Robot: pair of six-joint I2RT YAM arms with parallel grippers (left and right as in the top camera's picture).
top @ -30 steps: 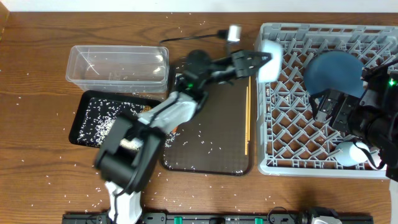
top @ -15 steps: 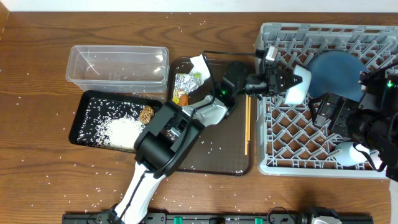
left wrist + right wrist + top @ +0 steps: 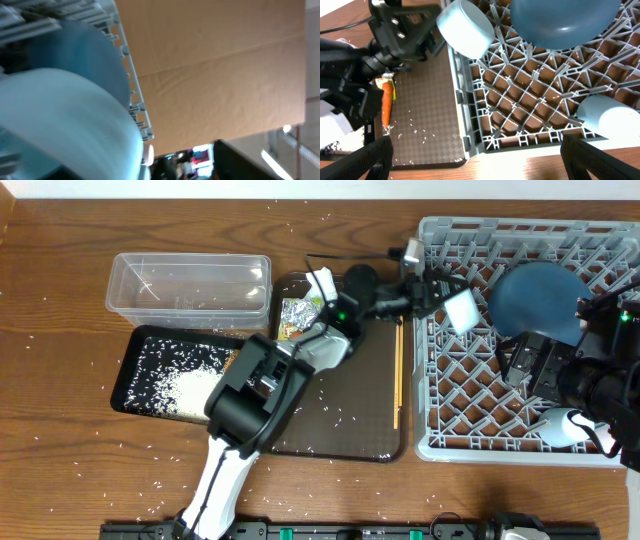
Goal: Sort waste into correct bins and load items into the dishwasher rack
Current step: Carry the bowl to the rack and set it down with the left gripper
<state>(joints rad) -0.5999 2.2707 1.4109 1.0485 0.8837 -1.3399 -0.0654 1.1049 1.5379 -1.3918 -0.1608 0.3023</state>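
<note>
Our left tool is letting go of the light-blue cup over the rack's left side. We should draw the tool away next. The right tool hangs spread, empty.

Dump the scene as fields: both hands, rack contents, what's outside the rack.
left hand: opening, releasing light-blue cup, over rack's left part
right hand: open, nothing held, over rack's right part
rack: dark-blue bowl; pale cup near front right corner
brown tray: chopsticks, carrot, wrapper, tissue, scattered grains
black tray: rice pile
clear tub: behind black tray
</note>
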